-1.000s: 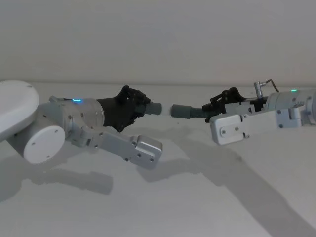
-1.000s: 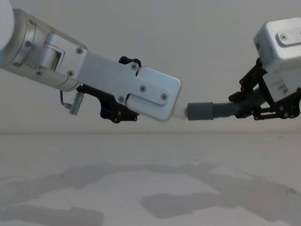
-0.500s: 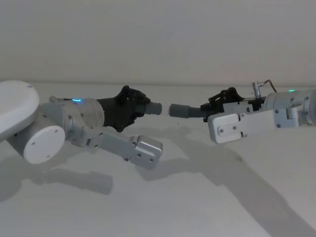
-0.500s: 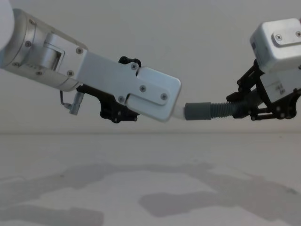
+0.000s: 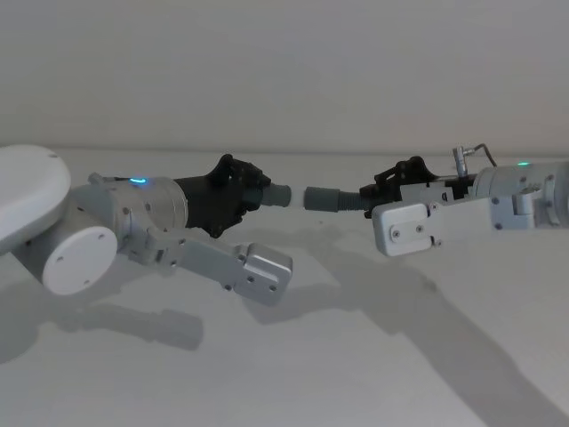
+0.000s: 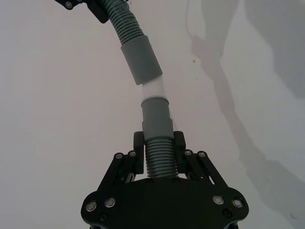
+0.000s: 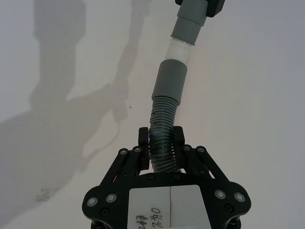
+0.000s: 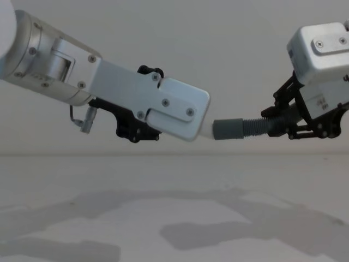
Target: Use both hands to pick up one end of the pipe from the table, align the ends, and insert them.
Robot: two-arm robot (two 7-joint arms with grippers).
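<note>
Both pipe pieces are held above the white table (image 5: 293, 356), cuffs facing each other. My left gripper (image 5: 242, 192) is shut on a ribbed grey hose (image 6: 159, 160). Its cuff (image 6: 156, 119) ends in a pale narrow tip (image 6: 153, 90). My right gripper (image 5: 391, 187) is shut on the other ribbed hose (image 7: 162, 133), whose wider cuff (image 7: 171, 81) points at the left one (image 7: 190, 24). The pale tip (image 7: 181, 50) bridges the short gap and reaches the right cuff's mouth (image 6: 140, 59), slightly out of line. How far it sits inside I cannot tell. In the chest view the right cuff (image 8: 229, 129) stops just short of the left arm's silver block (image 8: 174, 112).
Arm shadows lie across the table under the grippers. A plain pale wall (image 5: 284, 71) stands behind. My white left shoulder housing (image 5: 27, 191) bulges at the left edge.
My right gripper has moved left with its hose, narrowing the gap between the two cuffs. The left arm has stayed still.
</note>
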